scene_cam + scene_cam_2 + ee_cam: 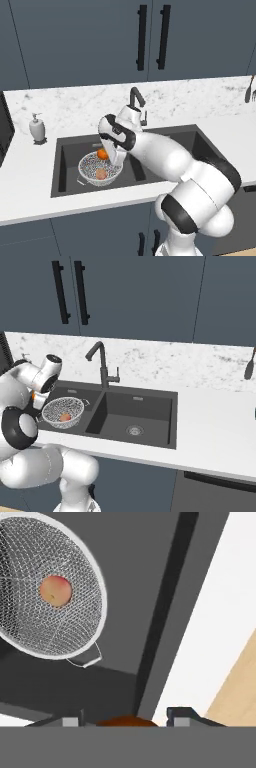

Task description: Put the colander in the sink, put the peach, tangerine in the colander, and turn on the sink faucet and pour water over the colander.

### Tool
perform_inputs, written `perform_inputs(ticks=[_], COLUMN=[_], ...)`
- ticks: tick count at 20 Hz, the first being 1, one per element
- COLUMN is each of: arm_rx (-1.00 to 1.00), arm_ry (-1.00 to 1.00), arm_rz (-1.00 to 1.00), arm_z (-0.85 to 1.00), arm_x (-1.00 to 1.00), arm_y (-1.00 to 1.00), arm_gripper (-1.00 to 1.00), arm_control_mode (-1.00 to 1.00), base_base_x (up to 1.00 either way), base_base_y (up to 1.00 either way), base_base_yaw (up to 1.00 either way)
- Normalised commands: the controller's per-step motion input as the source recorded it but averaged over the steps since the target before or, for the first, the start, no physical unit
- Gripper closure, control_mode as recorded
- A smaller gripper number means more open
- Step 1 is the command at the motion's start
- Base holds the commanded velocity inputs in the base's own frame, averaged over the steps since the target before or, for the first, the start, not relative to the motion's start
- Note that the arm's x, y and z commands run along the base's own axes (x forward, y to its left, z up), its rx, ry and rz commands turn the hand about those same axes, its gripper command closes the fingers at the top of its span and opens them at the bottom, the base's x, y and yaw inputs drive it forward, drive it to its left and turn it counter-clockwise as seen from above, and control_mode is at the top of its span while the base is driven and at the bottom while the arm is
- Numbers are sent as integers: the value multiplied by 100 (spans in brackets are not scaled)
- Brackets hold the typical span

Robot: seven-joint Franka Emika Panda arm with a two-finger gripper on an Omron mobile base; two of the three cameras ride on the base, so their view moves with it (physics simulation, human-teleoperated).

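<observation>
Closest to the hand camera, the two dark fingertips [182, 716] stood apart at the bottom of the view with the top of the tangerine [127, 721] showing between them, so the gripper [125, 719] was pinching that fruit. Beyond them the colander [47, 587] sat in the dark grey sink [145, 587], its white rim and one small handle clear against the basin floor, and the peach [55, 590] lay inside it on the mesh.

From the left base view the white arm reached down over the left basin, and the tangerine [103, 154] hung in the gripper [106, 155] just above the far rim of the colander [100, 169], with the peach [101, 173] resting lower in the bowl. The sink faucet [136, 102] rose behind the arm at the back edge of the sink [67, 165]. A white soap dispenser [37, 128] stood on the marble counter [200, 100] to the left of the basins.

From the right base view the colander [62, 411] sat in the left basin with the peach [65, 417] inside, the faucet [101, 363] stood behind the divider, and the right basin showed its round drain [134, 430]
</observation>
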Motion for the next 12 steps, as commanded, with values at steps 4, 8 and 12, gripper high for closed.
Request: perform_inputs(ticks=[4,8,12], arm_rx=[-59,-47,-18], arm_ry=[-9,-12,-1], arm_rz=[-26,-19,-12], arm_z=[-29,-80,-58], arm_x=[0,0,23], arm_y=[24,-3,-44], arm_gripper=[100,100,100], arm_control_mode=[-100,-100,-100], base_base_x=[0,0,0], base_base_y=[0,0,0], base_base_yaw=[0,0,0])
